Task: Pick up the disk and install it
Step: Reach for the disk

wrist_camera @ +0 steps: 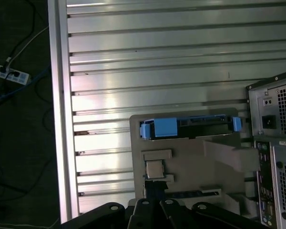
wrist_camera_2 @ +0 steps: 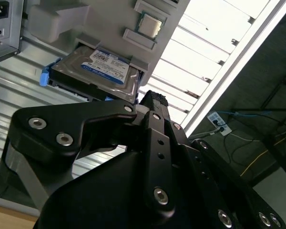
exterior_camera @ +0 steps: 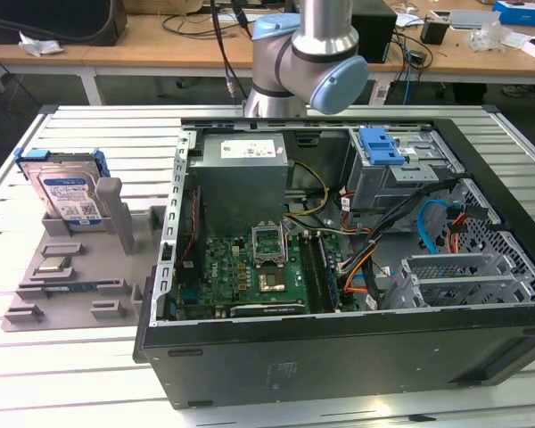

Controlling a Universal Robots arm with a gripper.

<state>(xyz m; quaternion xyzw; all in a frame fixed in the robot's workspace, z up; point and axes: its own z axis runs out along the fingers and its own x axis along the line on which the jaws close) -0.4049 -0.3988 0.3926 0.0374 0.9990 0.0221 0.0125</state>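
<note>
The flat silver metal hard drive with the white-and-blue label, the disk (exterior_camera: 67,192), is standing on edge and leaning slightly in a slot of a grey moulded plastic fixture (exterior_camera: 89,267). It is sitting along that fixture's edge farthest from the exterior camera, and its blue plastic carrier bracket is wrapping its sides. In the first wrist view the disk (wrist_camera: 188,128) is showing edge-on, and in the second wrist view its labelled face (wrist_camera_2: 97,71) is showing.

The fixture is lying on the slatted aluminium table (exterior_camera: 71,357), near the table's edge at the exterior view's left, just beside the open black computer case (exterior_camera: 339,357). A small square silver processor chip (wrist_camera: 155,168) is resting in a pocket nearer the fixture's middle.

The black gripper (wrist_camera: 153,187) is hanging over the fixture, apart from the disk. In both wrist views its jaws are appearing drawn together with nothing between them, its tip (wrist_camera_2: 155,97) pointing toward the disk's side of the fixture. The silver-and-blue robot arm (exterior_camera: 308,53) is rising at the table's far edge, behind the case.
</note>
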